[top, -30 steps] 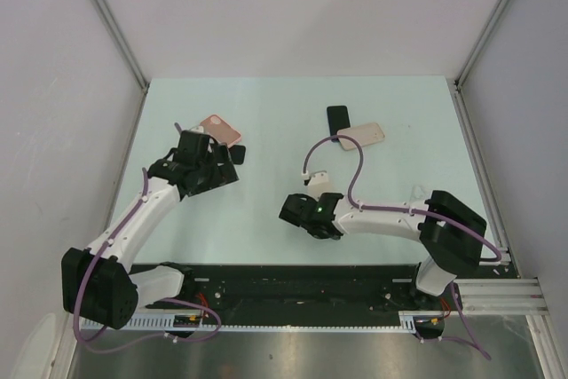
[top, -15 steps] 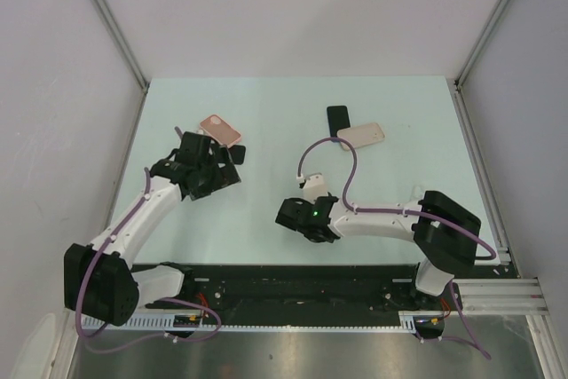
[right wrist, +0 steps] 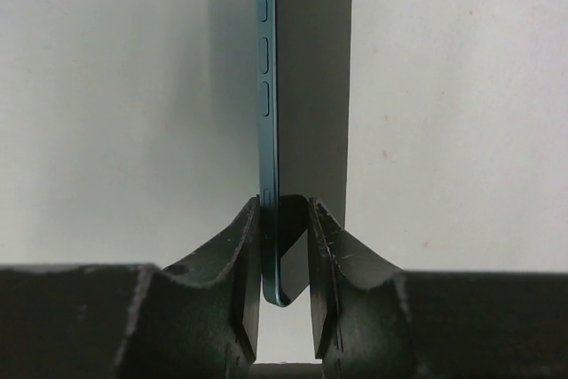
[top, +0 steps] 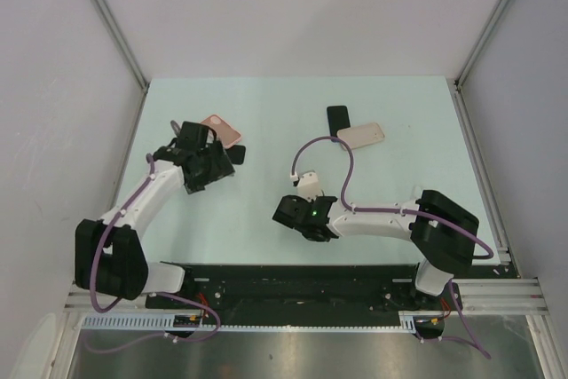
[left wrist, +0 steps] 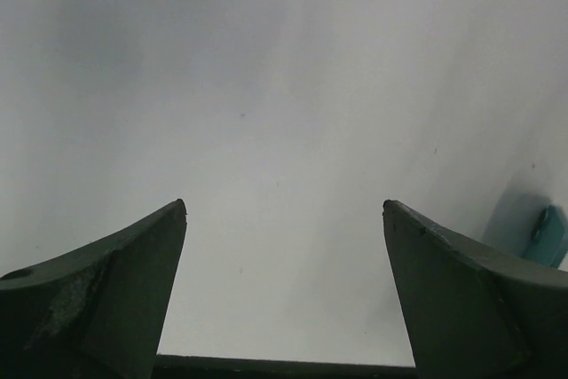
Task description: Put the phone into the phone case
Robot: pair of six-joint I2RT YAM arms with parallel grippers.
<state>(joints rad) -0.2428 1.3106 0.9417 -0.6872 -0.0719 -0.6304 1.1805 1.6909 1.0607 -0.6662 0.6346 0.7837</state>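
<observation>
Light is bright, even and diffuse from overhead. The pale tabletop [top: 266,104] carries only faint, soft-edged shadows and no glare. Ahead of the left pincer [left wrist: 284,203] the surface washes out to grey-white, dimming toward the upper left, and its dark fingers [left wrist: 89,308] look slightly soft. In the right pincer [right wrist: 282,206] the phone [right wrist: 311,68] is sharp, with a faint shadow to its left.
</observation>
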